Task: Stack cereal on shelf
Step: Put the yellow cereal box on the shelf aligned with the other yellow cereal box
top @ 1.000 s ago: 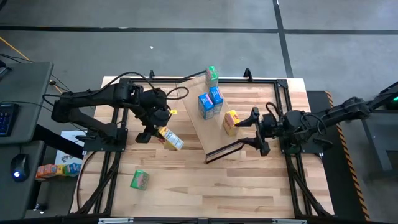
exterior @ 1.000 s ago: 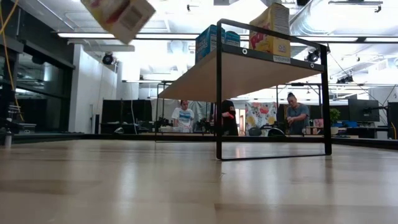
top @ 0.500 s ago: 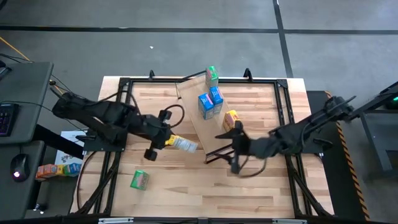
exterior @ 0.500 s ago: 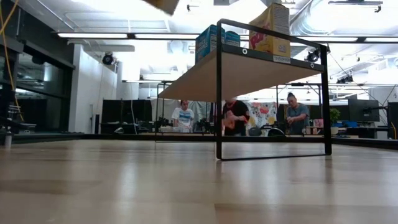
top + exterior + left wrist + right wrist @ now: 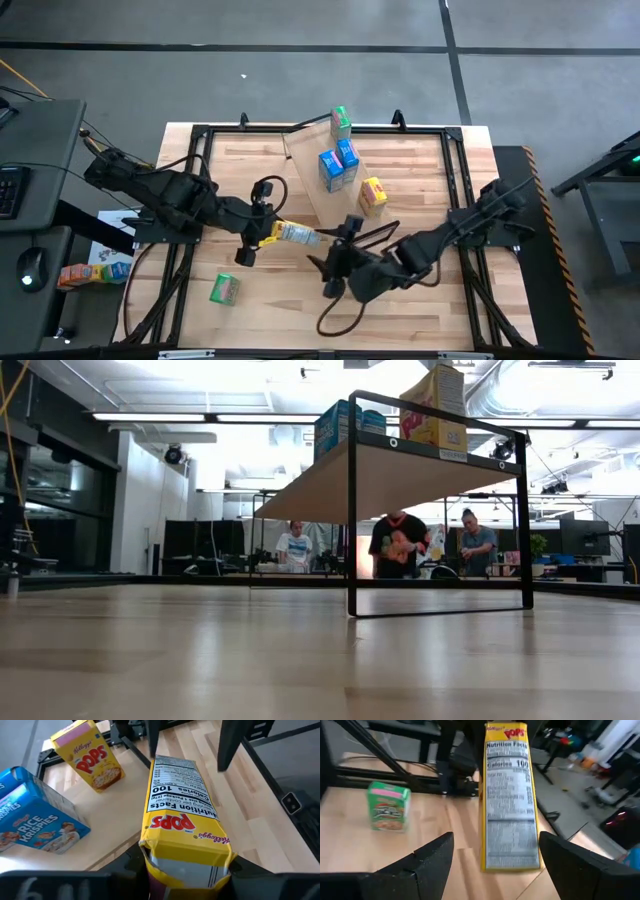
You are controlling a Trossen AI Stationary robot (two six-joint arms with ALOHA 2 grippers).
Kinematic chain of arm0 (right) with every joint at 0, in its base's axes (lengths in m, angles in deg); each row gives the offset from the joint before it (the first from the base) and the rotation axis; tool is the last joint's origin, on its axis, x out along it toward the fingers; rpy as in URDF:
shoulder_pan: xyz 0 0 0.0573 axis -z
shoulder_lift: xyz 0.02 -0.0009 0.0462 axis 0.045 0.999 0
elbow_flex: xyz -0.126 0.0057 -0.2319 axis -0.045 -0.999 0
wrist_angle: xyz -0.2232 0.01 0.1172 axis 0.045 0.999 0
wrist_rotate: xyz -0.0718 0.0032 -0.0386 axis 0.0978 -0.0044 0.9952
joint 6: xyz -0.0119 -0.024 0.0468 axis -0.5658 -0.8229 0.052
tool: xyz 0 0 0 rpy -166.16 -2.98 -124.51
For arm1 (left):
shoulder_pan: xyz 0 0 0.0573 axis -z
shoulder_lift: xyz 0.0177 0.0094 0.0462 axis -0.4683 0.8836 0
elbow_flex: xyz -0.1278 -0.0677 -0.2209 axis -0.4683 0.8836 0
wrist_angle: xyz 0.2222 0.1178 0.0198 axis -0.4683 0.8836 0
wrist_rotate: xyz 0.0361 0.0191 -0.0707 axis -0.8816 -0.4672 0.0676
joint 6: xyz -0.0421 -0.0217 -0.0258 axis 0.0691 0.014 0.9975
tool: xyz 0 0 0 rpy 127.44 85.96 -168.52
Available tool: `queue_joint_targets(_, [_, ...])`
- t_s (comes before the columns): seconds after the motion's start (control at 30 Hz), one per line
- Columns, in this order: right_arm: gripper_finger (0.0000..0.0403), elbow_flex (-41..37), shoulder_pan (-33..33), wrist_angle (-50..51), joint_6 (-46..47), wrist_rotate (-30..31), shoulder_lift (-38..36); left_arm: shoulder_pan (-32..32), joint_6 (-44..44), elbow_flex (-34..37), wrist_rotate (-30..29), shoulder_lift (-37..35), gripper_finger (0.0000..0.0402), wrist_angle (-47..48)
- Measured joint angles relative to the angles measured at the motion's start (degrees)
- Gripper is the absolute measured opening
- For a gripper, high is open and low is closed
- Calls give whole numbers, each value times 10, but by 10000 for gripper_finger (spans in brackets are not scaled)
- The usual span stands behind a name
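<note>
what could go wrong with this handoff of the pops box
The left gripper holds the yellow Pops box by one end only, so it may sag or twist. The right gripper is open around the far end; a skewed close could crush the cardboard. An early release would drop it onto the tabletop.

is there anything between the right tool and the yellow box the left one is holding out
Nothing visible. The left tool is shut on the yellow Pops box, held out lengthwise above the table. The right tool is open and faces the box's free end; its wrist view shows the box just beyond its fingers, with only open space between.
</note>
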State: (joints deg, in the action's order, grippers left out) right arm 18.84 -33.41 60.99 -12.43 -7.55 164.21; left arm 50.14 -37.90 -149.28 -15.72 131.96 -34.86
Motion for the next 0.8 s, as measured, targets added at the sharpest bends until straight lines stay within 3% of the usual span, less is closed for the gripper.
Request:
queue_joint_targets(0.23, [287,53,1,24,-37,66,44,11,1,0,0,0,117,0])
queue_joint_targets(0.47, [287,45,29,33,-3,-24,46,13,-23,0,1,0,117,-6])
queue_joint_targets(0.8, [286,45,47,33,9,-54,45,12,-71,0,1,0,117,-30])
